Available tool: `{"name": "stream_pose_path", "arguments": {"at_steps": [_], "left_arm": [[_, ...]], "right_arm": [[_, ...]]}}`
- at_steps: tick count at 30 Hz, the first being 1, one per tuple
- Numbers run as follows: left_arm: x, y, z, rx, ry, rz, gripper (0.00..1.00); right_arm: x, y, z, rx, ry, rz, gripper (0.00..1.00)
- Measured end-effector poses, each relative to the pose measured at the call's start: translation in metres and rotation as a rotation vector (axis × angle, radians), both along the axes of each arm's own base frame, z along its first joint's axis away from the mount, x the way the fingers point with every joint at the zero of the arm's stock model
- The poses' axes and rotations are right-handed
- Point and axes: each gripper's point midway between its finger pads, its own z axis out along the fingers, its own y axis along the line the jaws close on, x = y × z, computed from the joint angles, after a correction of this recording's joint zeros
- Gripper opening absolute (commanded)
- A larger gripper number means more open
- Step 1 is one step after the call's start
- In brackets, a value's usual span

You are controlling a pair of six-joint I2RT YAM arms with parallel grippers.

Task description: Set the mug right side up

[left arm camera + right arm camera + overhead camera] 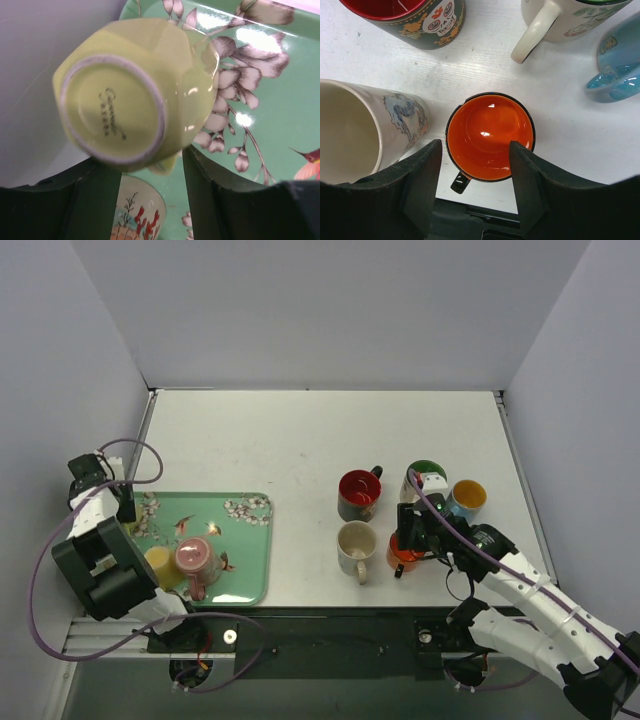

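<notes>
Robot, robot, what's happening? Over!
Left gripper open over yellow mug, bottom-up on tray. Right gripper open above upright orange mug. Pink mug close beside yellow.

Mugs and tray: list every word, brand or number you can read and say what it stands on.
Yellow-green mug, upturned base: a dark script maker's mark with smaller print below, too blurred to read.
Black skull mug: pictures only, no words.
Nothing else bears readable text.
</notes>
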Motion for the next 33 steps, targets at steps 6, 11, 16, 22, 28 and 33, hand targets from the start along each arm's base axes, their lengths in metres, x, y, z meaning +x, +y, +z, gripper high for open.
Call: {"name": "stream_pose_path", "arguments": {"at_steps": [6,11,16,22,28,33], "left_arm": [[0.005,0.003,-0.024,-0.043,0.009,0.033,0.07],[0.009,0.007,-0.022,-0.041,-0.027,0.048,0.0],[0.007,-0.02,-0.018,-0.155,-0.053,-0.01,0.0],[0.014,-0.082,0.043,-0.35,-0.176,-0.142,0.0],[0.044,-0.162,0.158,-0.463,-0.424,-0.418,0.0],[0.031,-0.269,0.21,-0.719,-0.455,-0.714,0.0]], "right_arm": [[-0.002,0.003,0.0,-0.007,0.0,0.015,0.51],[-0.003,0.003,0.001,-0.018,0.001,0.021,0.51],[-0.003,0.002,0.016,-0.032,-0.027,0.023,0.52],[0.004,0.008,0.072,0.011,-0.159,0.025,0.62],[-0.002,0.048,0.135,0.174,-0.323,0.144,0.85],[-0.007,0.121,0.184,0.418,-0.445,0.313,0.86]]}}
